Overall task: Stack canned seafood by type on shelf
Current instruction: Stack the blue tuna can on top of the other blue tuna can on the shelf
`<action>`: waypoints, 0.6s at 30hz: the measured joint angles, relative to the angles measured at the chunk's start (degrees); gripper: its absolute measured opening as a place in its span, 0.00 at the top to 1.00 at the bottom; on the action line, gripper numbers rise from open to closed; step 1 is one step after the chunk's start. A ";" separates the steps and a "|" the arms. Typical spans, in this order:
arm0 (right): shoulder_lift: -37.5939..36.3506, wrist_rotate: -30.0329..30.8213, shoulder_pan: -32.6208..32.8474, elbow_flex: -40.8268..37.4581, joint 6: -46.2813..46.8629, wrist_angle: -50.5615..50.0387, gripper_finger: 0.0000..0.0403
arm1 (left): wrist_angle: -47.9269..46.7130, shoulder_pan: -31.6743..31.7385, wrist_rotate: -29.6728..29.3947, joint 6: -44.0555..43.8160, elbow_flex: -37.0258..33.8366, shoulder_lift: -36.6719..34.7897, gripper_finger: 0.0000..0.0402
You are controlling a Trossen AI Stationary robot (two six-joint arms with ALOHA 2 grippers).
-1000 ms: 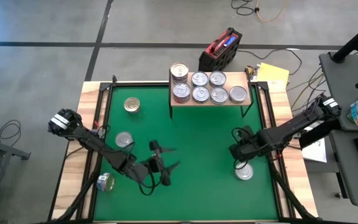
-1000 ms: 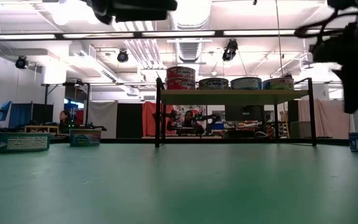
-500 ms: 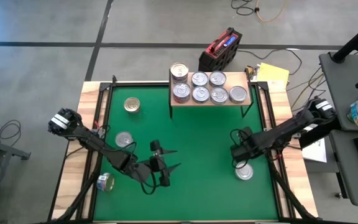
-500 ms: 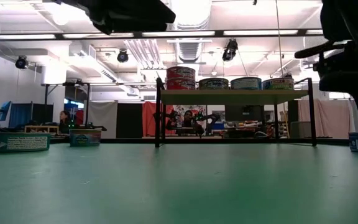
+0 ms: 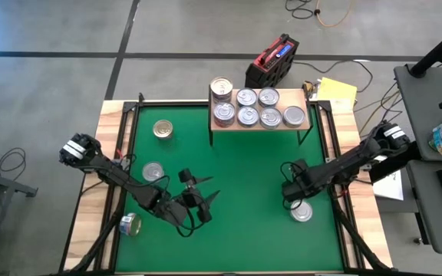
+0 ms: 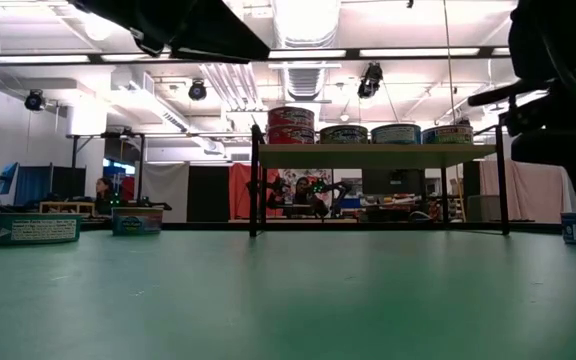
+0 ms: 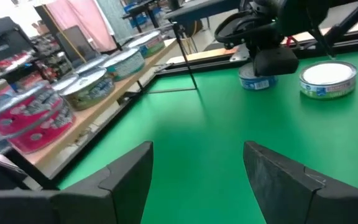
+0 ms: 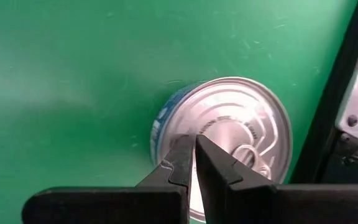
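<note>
The shelf stands at the mat's far edge and bears several cans, one pair stacked at its left end. Loose cans lie on the mat: a gold-topped one, a silver-topped one and one at the right. Another can lies on its side near the mat's left edge. My right gripper is shut and points steeply down over a silver-topped, blue-sided can. My left gripper hangs open over bare mat with nothing between its fingers. My right gripper's shut fingertips come from above over the can's lid, near its rim. Whether they touch it, I cannot tell. The can stands upright on the mat.
The left wrist view shows two cans by my right gripper, a blue-sided one right beneath it and a white-topped one beside it. Black rails edge the green mat. A red box lies behind the shelf.
My right gripper has sunk toward the can at the mat's right and tipped more steeply down, staying shut. My left gripper has tipped a little downward and remains open. No can has moved.
</note>
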 joint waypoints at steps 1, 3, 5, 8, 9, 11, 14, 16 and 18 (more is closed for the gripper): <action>0.17 -0.04 0.00 0.00 -0.16 0.28 0.97 | -0.29 0.01 0.68 -0.37 0.00 0.00 0.42; 0.38 -0.04 0.00 0.00 -1.14 1.44 0.97 | -0.65 0.01 2.98 -0.49 0.00 0.00 0.42; 0.45 0.09 0.00 -0.02 -1.80 3.06 0.97 | -0.69 0.01 4.81 -0.49 -0.02 0.00 0.42; 0.42 0.53 0.00 0.02 -2.78 5.28 0.97 | -0.77 0.00 5.17 -0.49 -0.02 -0.03 0.42; 0.42 0.56 0.02 0.02 -3.02 5.81 0.97 | -0.95 -0.01 5.18 -0.49 -0.02 -0.08 0.42; 0.38 0.64 0.02 0.04 -3.45 7.01 0.97 | -1.00 0.01 5.16 -0.49 -0.02 -0.11 0.42; 0.34 1.03 0.02 0.07 -4.57 9.24 0.97 | -1.02 -0.01 5.24 -0.55 -0.02 -0.11 0.42; 0.31 1.36 0.02 0.09 -5.86 11.47 0.97 | -1.26 0.01 5.96 -1.12 -0.02 -0.13 0.42; 0.30 1.83 0.02 0.11 -6.66 13.83 0.97 | -1.51 0.01 6.25 -1.38 -0.02 -0.13 0.42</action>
